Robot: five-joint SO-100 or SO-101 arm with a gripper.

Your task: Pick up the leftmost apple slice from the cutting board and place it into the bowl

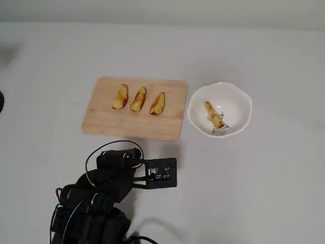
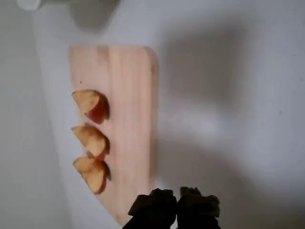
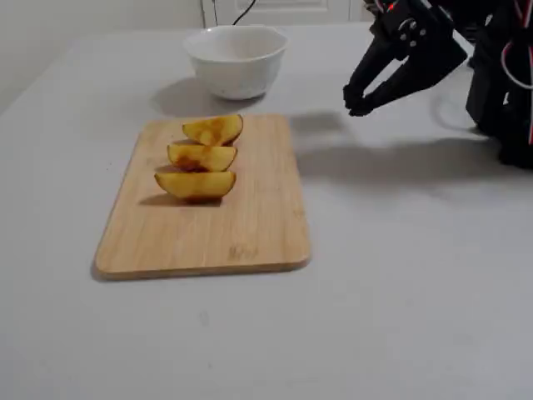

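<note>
Three apple slices lie in a row on the cutting board (image 1: 132, 127) (image 2: 128, 95) (image 3: 208, 242). In the overhead view the leftmost apple slice (image 1: 120, 96) is the one nearest the camera in the fixed view (image 3: 196, 185) and lowest in the wrist view (image 2: 93, 174). The white bowl (image 1: 244, 99) (image 3: 237, 62) stands right of the board and holds one slice (image 1: 214, 116). My gripper (image 1: 135, 153) (image 2: 177, 204) (image 3: 356, 105) hovers off the board's near long edge, shut, with nothing in it.
The arm's black body (image 1: 91, 208) and its cables fill the lower left of the overhead view, and its base (image 3: 504, 75) stands at the right edge of the fixed view. Bare grey table (image 1: 254, 183) surrounds the board and bowl.
</note>
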